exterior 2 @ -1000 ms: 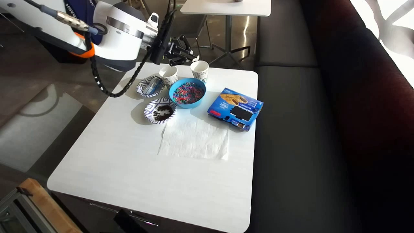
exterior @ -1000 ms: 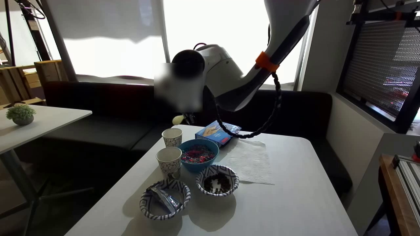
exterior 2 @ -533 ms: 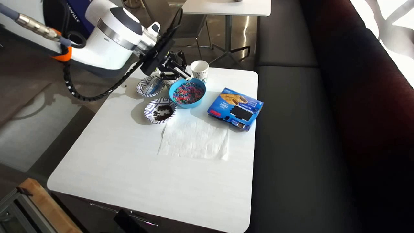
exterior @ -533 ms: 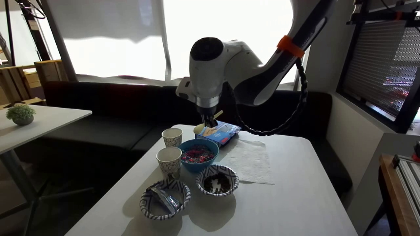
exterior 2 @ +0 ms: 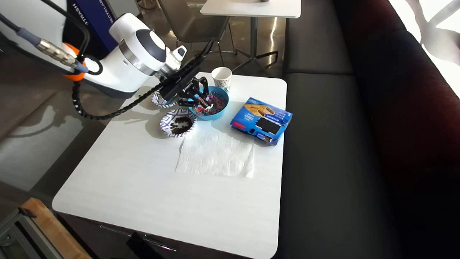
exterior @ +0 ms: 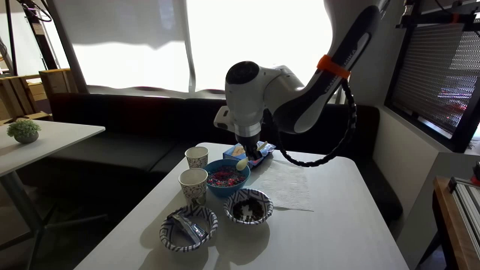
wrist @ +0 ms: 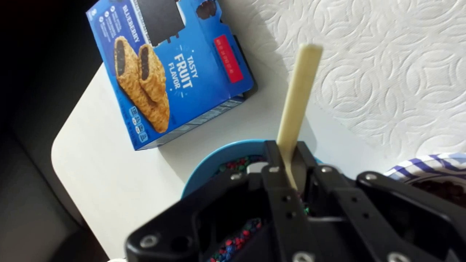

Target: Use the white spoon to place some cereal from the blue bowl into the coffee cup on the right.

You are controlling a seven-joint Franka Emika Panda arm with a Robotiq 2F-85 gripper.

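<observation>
My gripper (wrist: 287, 154) is shut on the pale, off-white spoon (wrist: 299, 94), whose handle sticks up past the fingertips. In an exterior view the spoon's head (exterior: 242, 164) hangs over the inner rim of the blue bowl (exterior: 223, 192); whether it touches the cereal (exterior: 225, 179) I cannot tell. Fine red, blue and green pieces fill that bowl. Two patterned paper coffee cups, a nearer one (exterior: 193, 187) and a farther one (exterior: 197, 156), stand side by side next to the bowl. A single cup (exterior 2: 222, 77) shows in an exterior view, where the arm hides its neighbour.
A blue snack box (exterior 2: 262, 120) lies beside the bowl, and a paper towel (exterior 2: 215, 158) is spread nearby. One patterned bowl (exterior: 267, 205) with dark bits stands close to the blue bowl. Another patterned bowl (exterior: 205, 212) holds a shiny packet (exterior: 189, 229).
My gripper has travelled from near the cups to the blue bowl and come down, tilting more downward. The spoon has moved with it and now hangs over the cereal. Cups and bowls have stayed put.
</observation>
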